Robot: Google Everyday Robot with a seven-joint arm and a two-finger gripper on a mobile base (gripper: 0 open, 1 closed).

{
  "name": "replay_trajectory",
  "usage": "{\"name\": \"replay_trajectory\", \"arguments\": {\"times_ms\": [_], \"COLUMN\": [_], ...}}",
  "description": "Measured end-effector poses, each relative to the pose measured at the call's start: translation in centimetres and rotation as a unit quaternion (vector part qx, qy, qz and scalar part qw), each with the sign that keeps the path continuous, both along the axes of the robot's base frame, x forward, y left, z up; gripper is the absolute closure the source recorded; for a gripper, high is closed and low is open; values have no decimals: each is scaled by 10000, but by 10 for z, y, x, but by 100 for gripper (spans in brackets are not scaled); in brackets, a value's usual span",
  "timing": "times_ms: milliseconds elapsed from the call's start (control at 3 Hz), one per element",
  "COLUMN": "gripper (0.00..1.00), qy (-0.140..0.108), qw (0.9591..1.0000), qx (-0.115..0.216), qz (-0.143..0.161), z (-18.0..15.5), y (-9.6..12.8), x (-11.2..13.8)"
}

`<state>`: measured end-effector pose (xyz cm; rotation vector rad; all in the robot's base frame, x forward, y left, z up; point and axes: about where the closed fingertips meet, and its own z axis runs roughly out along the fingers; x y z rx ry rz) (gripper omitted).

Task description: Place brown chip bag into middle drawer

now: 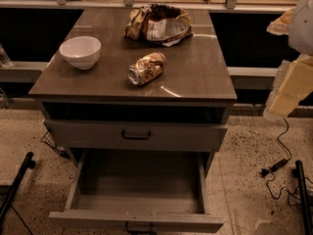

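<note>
The brown chip bag (159, 23) lies crumpled at the back of the cabinet top, in brown, cream and yellow foil with pale panels. The middle drawer (78, 180) is pulled out wide below, a deep tray with side walls, nothing inside it, and a dark handle (139, 227) on its front edge. Only cream and white parts of my arm (293, 82) show at the right edge, well to the right of the cabinet and away from the bag. My gripper itself is partly out of view.
A white bowl (80, 52) sits at the left of the cabinet top (205, 77). A dented brown-and-gold can (146, 68) lies on its side in the middle. A shut drawer front with a black curved handle (136, 135) is above the open drawer. A cable (279, 165) lies on the floor at right.
</note>
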<state>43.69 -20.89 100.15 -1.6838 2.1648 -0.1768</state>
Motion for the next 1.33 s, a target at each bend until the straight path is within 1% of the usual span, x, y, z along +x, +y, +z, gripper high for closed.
{"name": "replay_trajectory", "arguments": {"times_ms": [333, 667, 1000, 1333], "gripper": [0, 0, 0, 0], "qy": [-1, -383, -936, -1554], "qw": [10000, 9992, 9954, 9875], "qx": [0, 112, 183, 224], "qz": [0, -83, -55, 127], "z": [0, 7, 23, 56], "y": [0, 9, 24, 47], "x": [0, 28, 82, 152]}}
